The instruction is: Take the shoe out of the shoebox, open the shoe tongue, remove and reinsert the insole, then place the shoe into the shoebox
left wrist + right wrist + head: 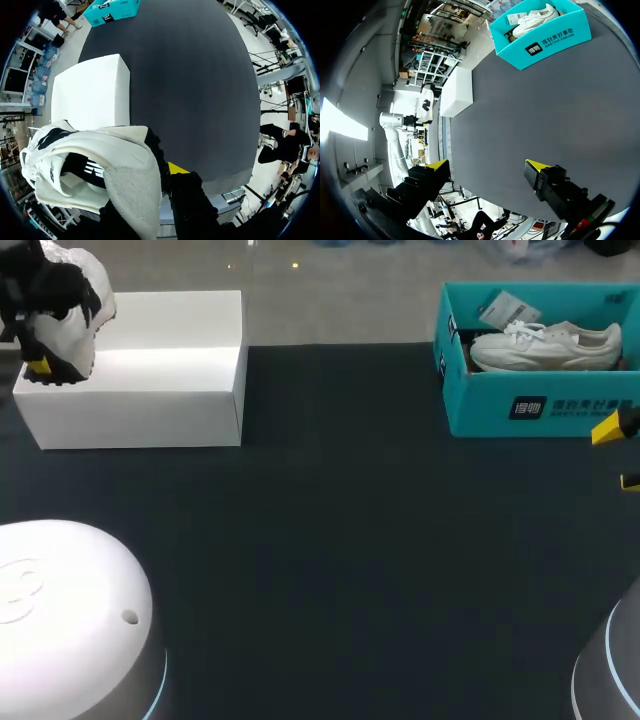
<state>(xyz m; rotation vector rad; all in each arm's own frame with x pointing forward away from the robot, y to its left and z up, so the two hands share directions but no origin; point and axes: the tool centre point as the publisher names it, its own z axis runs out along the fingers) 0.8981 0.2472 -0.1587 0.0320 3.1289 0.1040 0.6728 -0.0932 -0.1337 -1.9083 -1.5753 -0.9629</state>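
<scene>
Black-and-white shoe [100, 165] in left end effector's [167, 172] pinch, right end effector [487, 167] spread; sneaker [545, 345] inside teal shoebox [480, 405].

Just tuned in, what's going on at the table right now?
The left claw grips a black-and-white shoe at the left end of the white box. The right claw hangs open and empty near the teal shoebox, which holds a white sneaker.

Left gripper [40, 358]: fingers clamped on black-and-white sneaker [95, 170], one yellow tip visible beside it. Right gripper [486, 167]: fingers spread wide apart.
</scene>
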